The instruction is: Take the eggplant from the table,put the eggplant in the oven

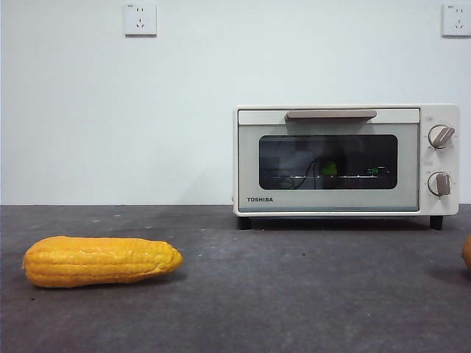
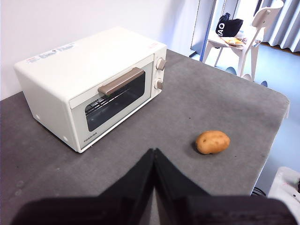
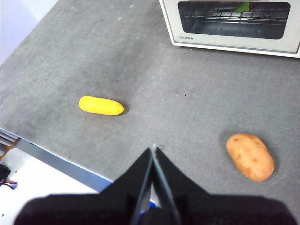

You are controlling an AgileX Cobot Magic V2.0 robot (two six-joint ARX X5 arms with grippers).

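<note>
The cream-white oven point(image 1: 346, 159) stands at the back right of the table point(image 1: 294, 294) with its glass door closed. Behind the glass a bright green piece shows on the wire rack: the stem cap of the eggplant point(image 1: 329, 168), also seen in the right wrist view point(image 3: 242, 7). Its dark body cannot be made out through the glass. My left gripper point(image 2: 153, 151) hovers shut and empty in front of the oven point(image 2: 93, 84). Well away from the oven point(image 3: 234, 23), near the table's front edge, my right gripper point(image 3: 153, 147) is shut too, holding nothing. Neither arm shows in the front view.
A yellow corn cob point(image 1: 101, 261) point(image 3: 101, 105) lies at the front left. A brown potato point(image 2: 213, 142) point(image 3: 250, 156) lies at the right, just cut by the front view's edge point(image 1: 467, 254). Beyond the table's far corner stands a white chair point(image 2: 243, 33).
</note>
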